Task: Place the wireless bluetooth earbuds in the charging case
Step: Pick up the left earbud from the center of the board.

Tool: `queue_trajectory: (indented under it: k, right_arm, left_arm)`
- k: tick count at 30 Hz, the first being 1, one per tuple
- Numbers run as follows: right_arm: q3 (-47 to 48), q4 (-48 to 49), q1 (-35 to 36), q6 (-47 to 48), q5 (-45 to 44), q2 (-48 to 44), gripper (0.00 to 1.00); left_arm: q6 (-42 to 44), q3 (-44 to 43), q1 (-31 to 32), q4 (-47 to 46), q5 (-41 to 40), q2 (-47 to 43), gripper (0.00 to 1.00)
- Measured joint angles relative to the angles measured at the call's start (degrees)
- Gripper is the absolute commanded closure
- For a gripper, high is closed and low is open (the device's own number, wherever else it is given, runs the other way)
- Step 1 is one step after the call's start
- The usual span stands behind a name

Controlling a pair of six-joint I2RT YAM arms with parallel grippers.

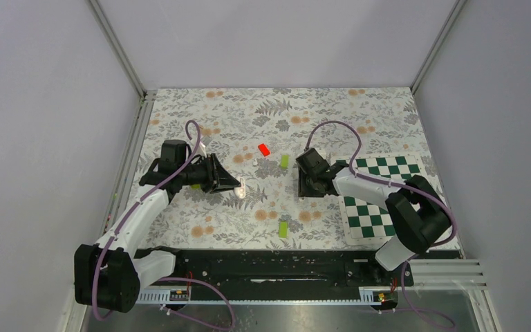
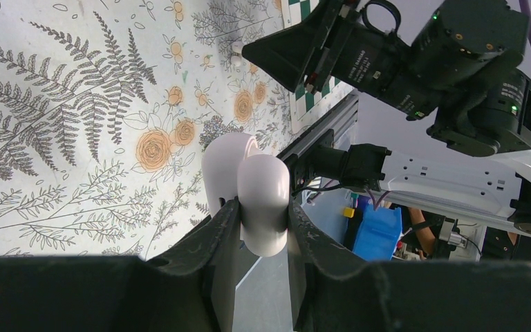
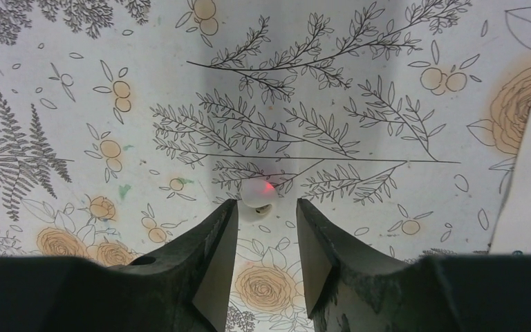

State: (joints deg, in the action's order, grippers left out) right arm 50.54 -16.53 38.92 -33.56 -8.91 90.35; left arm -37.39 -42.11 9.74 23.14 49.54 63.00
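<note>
Grey walls (image 1: 41,104) ring floral cloth (image 1: 249,111); left claw (image 2: 263,214) clasps charging case (image 2: 264,181), right claw (image 3: 266,211) gapes at earbud (image 3: 258,191).

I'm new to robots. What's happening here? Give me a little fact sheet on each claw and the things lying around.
Left claw: closed on the white charging case
Right claw: open, pointing down, earbud just beyond its tips
Earbud: tiny, white, lying on the floral cover, red light glowing
Also there: red block, three green blocks, checkered mat
</note>
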Motion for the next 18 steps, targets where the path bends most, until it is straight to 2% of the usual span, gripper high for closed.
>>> queue_trajectory:
  k: [18]
  right_arm:
    - [-2.8, 5.1, -1.5, -2.2, 4.5, 1.6, 0.64]
  left_arm:
    - [0.0, 0.2, 0.0, -0.2, 0.0, 1.3, 1.0]
